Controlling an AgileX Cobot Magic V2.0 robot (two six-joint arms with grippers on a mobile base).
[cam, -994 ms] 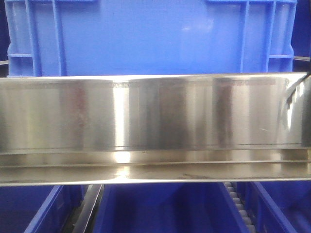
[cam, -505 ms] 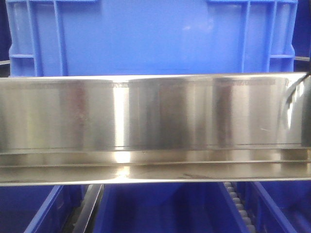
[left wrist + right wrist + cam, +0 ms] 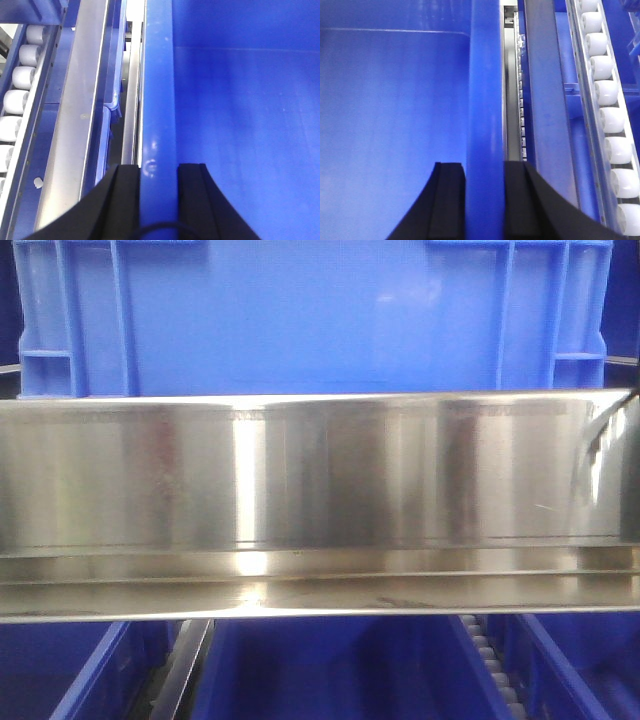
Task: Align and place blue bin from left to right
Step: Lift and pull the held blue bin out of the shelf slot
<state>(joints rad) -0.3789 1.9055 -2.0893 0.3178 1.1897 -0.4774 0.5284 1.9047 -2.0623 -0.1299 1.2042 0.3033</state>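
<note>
Nothing has visibly shifted over the last second in the front view. The blue bin (image 3: pixel 310 315) stands at the same height behind the steel fascia (image 3: pixel 300 480), with its flat side wall square to the camera.

**Left end effector (image 3: pixel 159 169):** It straddles the bin's left end wall from above. One black finger (image 3: pixel 125 200) lies against the outer face and the other against the inner face, with no gap visible. Judged clamped on the wall. The bin's interior lies inboard of it. Just outboard runs a steel rail (image 3: pixel 80 110), and beyond that a line of white rollers (image 3: pixel 20 95).

**Right end effector (image 3: pixel 482 164):** The arrangement is mirrored. Its fingers (image 3: pixel 447 200) close on either face of the right end wall, also judged clamped. The bin's interior is inboard, and a second roller track (image 3: pixel 610 120) lies well outboard.

**Reason for the hold:** The rim walls are the only thin sections the jaws can span on a crate this wide. Holding both ends at matching positions should keep the load level and let the two arms steer it as one. That suits squaring the bin to the rails before it is set down.

**Not established:** The fascia hides the bin's base, so I cannot tell whether it hangs from the two grips or already rests on the rack.

**Other stock:** Lower bins (image 3: pixel 330 670) show under the fascia, well below both grips. They are open-topped and untouched.

**Risk, as judged:** If one arm leads the other, the crate could skew and catch a corner on the rail just outboard.
</note>
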